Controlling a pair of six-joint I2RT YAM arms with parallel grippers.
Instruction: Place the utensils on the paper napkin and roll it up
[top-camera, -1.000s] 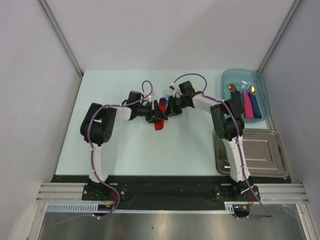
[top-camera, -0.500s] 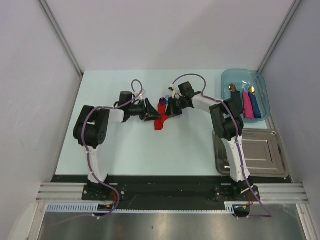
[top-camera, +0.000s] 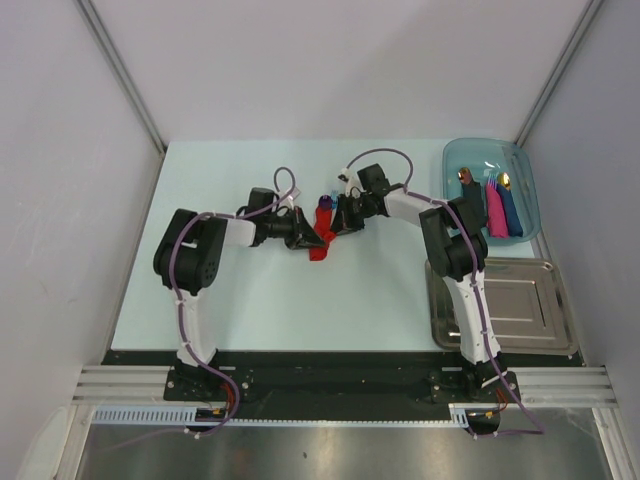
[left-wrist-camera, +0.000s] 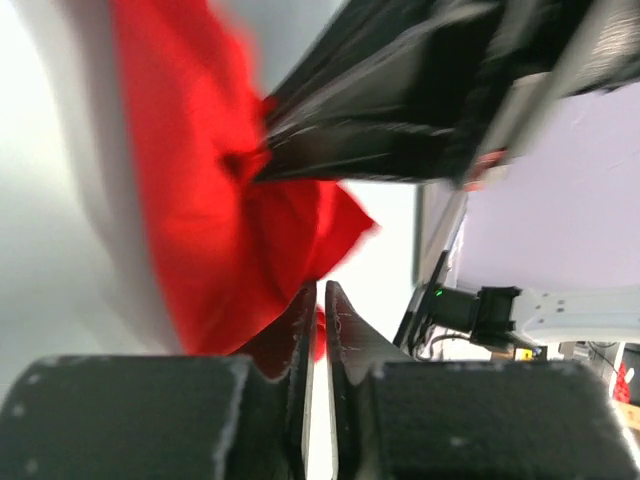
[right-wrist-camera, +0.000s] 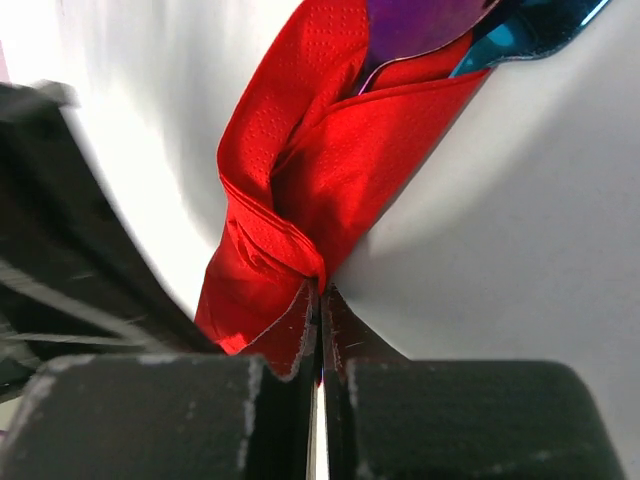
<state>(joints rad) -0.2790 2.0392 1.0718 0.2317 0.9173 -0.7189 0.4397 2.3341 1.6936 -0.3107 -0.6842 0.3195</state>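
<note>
Napkin (right-wrist-camera: 300, 180), of red paper, is bunched into a loose roll around the utensils and pinched from two sides; the right gripper (right-wrist-camera: 320, 300) has its fingers pressed together on a crumpled fold at the roll's lower end; the left gripper (left-wrist-camera: 320, 300) has its fingers almost touching, with a sliver of red caught between them. Out of the roll's far end poke the purple spoon bowl (right-wrist-camera: 420, 25) and the blue utensil (right-wrist-camera: 530, 30), side by side. Seen from above, the bundle lies on the table (top-camera: 250, 300) around its middle, between the two grippers, which meet nose to nose; well off to the right sits a blue tray (top-camera: 480, 150) holding finished rolls, and nearer the arms, a metal tray (top-camera: 520, 310). The step in hand looks like tightening the roll; to do it well, one gripper should anchor the paper while the other turns the fold over the handles, gently, since thin paper may tear and the utensils could slide out of the open end.
</note>
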